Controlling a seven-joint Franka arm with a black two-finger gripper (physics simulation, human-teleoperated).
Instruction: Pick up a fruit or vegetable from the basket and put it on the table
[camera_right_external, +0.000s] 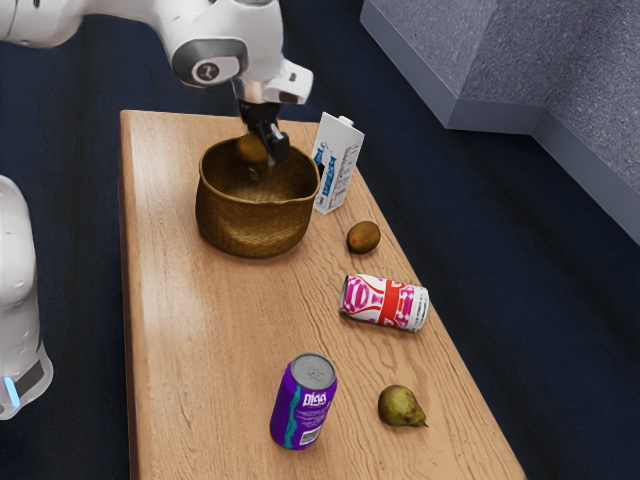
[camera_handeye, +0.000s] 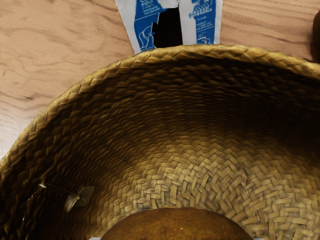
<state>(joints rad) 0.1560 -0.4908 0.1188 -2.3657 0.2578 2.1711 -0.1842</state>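
The gripper (camera_right_external: 264, 149) has its black fingers closed in as far as the kiwi (camera_right_external: 252, 150) lets them, one on each flank, so they stand a fruit's width apart with the kiwi pinched between. The kiwi, the task's fruit, is at the height of the wicker basket's rim, above its woven floor (camera_handeye: 225, 185) and within its mouth, on the side nearest the arm. A grip across the sides suits so round a fruit: it leaves the underside free for setting down, and the hand can reach in from above without pressing on the wall. The wicker basket (camera_right_external: 250, 228) stands upright on the wooden table (camera_right_external: 215, 330), its deep wall keeping in whatever lies there; inside, near the wall, is a small pale scrap (camera_handeye: 79, 198), too slight to name. The milk carton (camera_right_external: 337, 165) stands upright just beside the basket, so the kiwi had best rise clear of the rim and go down away from it. A second kiwi (camera_right_external: 363, 237), a soda can on its side (camera_right_external: 385, 303), a pear (camera_right_external: 401, 406) and an upright purple can (camera_right_external: 304, 401) lie or stand farther along; bare wood between them would do, if the kiwi is let go low enough not to roll
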